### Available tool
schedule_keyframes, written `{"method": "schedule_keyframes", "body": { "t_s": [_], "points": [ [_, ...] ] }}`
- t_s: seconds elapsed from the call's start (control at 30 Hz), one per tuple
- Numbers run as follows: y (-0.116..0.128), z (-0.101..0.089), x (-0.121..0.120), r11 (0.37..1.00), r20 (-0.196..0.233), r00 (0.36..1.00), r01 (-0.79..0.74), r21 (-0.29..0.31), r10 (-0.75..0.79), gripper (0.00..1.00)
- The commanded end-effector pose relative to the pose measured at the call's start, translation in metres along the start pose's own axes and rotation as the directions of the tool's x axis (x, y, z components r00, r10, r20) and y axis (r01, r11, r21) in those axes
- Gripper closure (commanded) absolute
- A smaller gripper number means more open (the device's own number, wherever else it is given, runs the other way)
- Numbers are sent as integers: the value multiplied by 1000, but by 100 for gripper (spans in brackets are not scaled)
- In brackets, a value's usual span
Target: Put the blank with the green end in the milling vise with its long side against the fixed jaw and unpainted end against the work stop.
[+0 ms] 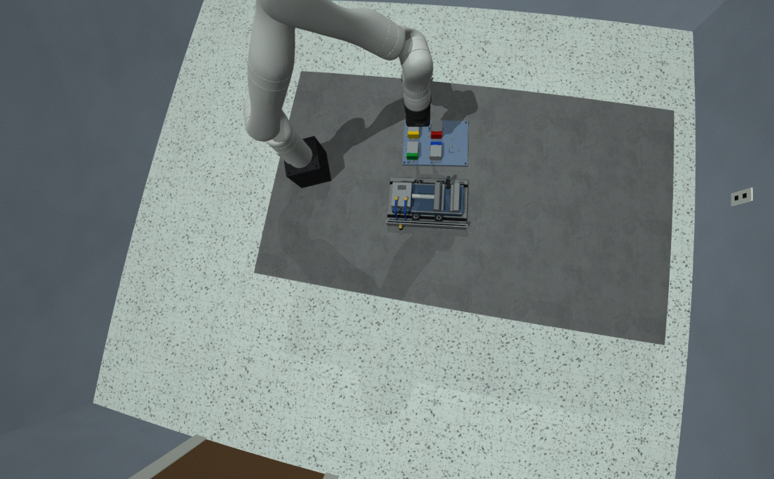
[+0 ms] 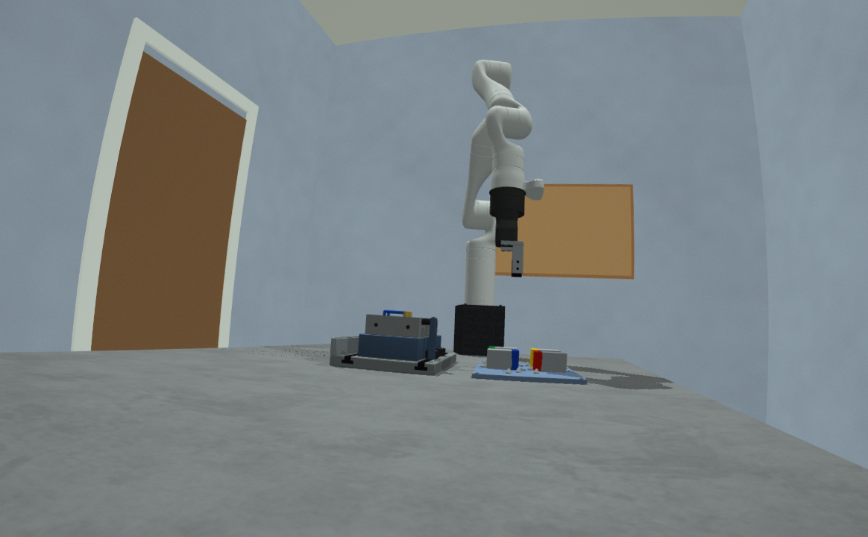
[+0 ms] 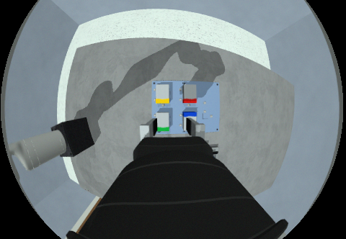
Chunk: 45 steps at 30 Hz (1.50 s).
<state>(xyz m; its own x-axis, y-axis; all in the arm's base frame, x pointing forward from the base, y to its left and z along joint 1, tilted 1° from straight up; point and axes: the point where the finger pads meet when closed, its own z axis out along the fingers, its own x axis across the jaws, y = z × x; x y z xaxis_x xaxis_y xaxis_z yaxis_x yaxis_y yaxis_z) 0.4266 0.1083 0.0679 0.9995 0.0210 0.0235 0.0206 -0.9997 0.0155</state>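
Observation:
The blank with the green end (image 1: 413,150) lies on the blue plate (image 1: 433,140), at its corner nearest the vise and the arm's base; it also shows in the wrist view (image 3: 163,122). My gripper (image 2: 516,265) hangs open and empty high above the plate, pointing straight down; in the wrist view its fingers frame the green-end blank and the blue-end blank. The milling vise (image 1: 427,201) stands beside the plate, its jaws apart, with nothing between them. The jaw with blue hoses (image 1: 401,199) is on the side towards the arm's base.
Three other blanks lie on the plate: yellow end (image 1: 413,132), red end (image 1: 436,133), blue end (image 1: 435,148). The arm's black base (image 1: 307,161) stands left of the plate. A dark mat (image 1: 467,208) covers the middle of the speckled table.

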Motion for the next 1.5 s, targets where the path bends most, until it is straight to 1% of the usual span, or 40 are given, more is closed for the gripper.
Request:
{"method": "schedule_keyframes", "body": {
  "t_s": [0.0, 0.17, 0.23, 0.27, 0.73, 0.8, 0.83, 1.3, 1.47],
  "points": [
    [4, 11, -6, 1000, 13, 1000, -3, -3, 3, 0],
    [8, 27, -10, 1000, 16, 1000, -3, -4, 3, 0],
    [8, 27, -10, 1000, 16, 1000, -3, -4, 3, 0],
    [7, 26, -8, 1000, 7, 1000, -2, -2, 2, 0],
    [21, 76, -25, 1000, 16, 1000, -3, -4, 3, 0],
    [21, 76, -25, 1000, 16, 1000, -3, -4, 3, 0],
    [19, 72, -21, 1000, 4, 1000, -1, -1, 1, 0],
    [26, 98, -33, 1000, 16, 1000, -3, -4, 3, 0],
    [25, 94, -30, 1000, 10, 1000, -2, -3, 2, 0]
  ]
}}
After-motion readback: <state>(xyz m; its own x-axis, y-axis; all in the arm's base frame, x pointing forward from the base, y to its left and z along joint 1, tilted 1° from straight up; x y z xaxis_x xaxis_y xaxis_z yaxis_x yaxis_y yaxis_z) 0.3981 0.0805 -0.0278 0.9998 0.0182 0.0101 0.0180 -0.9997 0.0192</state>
